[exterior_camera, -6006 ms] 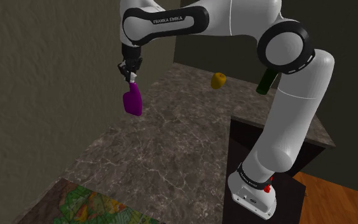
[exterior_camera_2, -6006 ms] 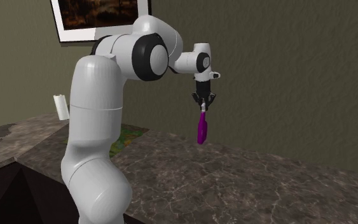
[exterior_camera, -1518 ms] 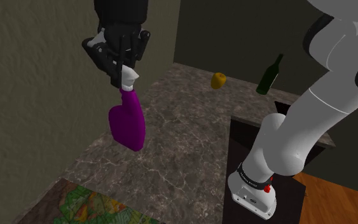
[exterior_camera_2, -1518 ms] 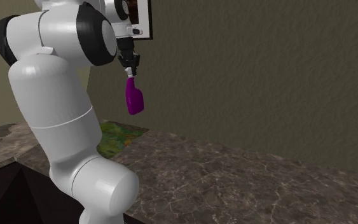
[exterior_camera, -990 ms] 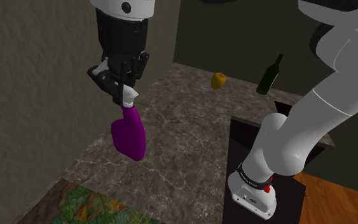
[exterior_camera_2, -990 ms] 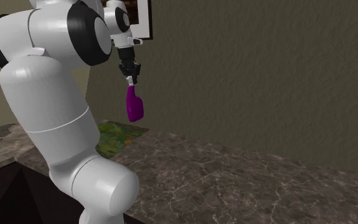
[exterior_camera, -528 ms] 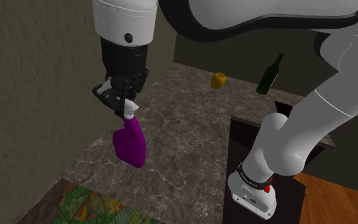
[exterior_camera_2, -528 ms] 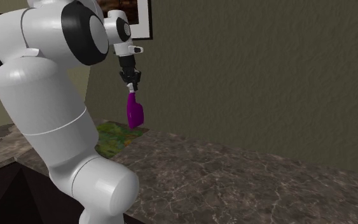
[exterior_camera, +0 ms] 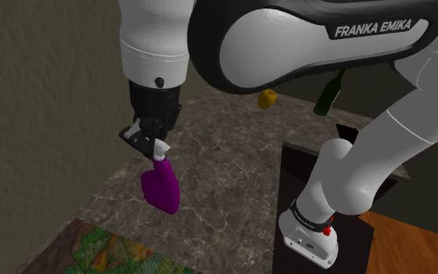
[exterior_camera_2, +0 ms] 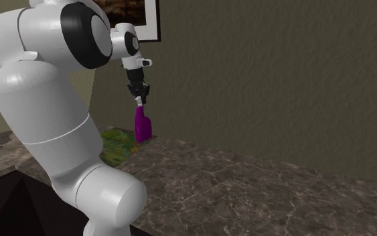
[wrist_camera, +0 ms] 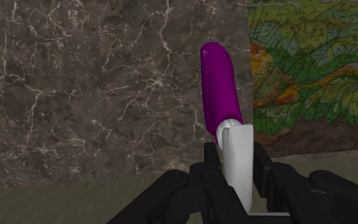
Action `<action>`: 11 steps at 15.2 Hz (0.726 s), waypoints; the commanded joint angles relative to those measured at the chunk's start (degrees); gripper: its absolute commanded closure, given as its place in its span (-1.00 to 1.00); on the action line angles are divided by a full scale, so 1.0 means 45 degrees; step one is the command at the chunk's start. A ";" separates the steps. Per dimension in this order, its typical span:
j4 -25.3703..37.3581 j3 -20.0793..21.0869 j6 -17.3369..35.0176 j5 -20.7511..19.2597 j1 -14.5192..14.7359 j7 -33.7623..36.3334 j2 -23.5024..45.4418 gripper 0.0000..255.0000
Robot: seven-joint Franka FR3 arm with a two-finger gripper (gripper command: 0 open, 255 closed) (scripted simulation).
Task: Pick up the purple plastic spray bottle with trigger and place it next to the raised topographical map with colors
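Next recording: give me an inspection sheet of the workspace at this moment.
Surface: dark marbled counter.
Job's things: purple spray bottle hanging by its white head from the hand; coloured relief map flat at the shoulder view's lower left.
Clutter: yellow object and dark green bottle far along the counter.
Hand: shut on the spray bottle's head.
Cables: nothing seen.
Surroundings: rough wall, framed picture, wooden floor.

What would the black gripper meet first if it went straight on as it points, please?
Probably the dark marbled countertop beside the colourful relief map; the purple spray bottle clasped by the gripper would touch first.
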 commanded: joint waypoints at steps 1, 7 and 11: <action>-0.0324 0.0035 0.0326 0.0008 0.0021 0.0049 -0.0008 1.00; -0.1329 0.0101 0.1347 0.0009 0.0051 0.0129 0.0013 1.00; -0.1945 0.0159 0.2030 -0.0017 0.0065 0.0204 0.0089 1.00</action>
